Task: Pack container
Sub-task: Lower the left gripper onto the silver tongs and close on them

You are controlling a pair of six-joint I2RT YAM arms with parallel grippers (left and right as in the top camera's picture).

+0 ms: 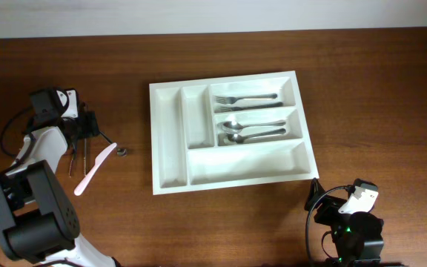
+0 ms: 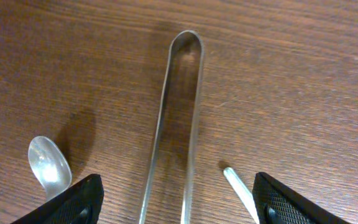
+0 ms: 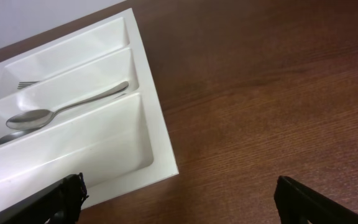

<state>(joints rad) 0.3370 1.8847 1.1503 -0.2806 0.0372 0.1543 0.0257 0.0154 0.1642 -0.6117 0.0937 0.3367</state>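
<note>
The container (image 1: 170, 144) is a large white cutlery tray in the middle of the table. Forks (image 1: 247, 99) lie in its top right compartment and spoons (image 1: 254, 130) in the one below. My left gripper (image 1: 91, 127) is open at the far left. In the left wrist view its fingers (image 2: 179, 211) straddle thin metal tongs (image 2: 180, 118), with a small spoon bowl (image 2: 48, 165) and a white stick tip (image 2: 238, 190) beside them. My right gripper (image 1: 316, 194) is open and empty by the tray's near right corner (image 3: 160, 149).
A pale plastic knife (image 1: 95, 169) and thin utensils (image 1: 80, 157) lie left of the tray, with a small dark item (image 1: 122, 151) nearby. A spoon (image 3: 61, 112) and fork tines (image 3: 27, 84) show in the right wrist view.
</note>
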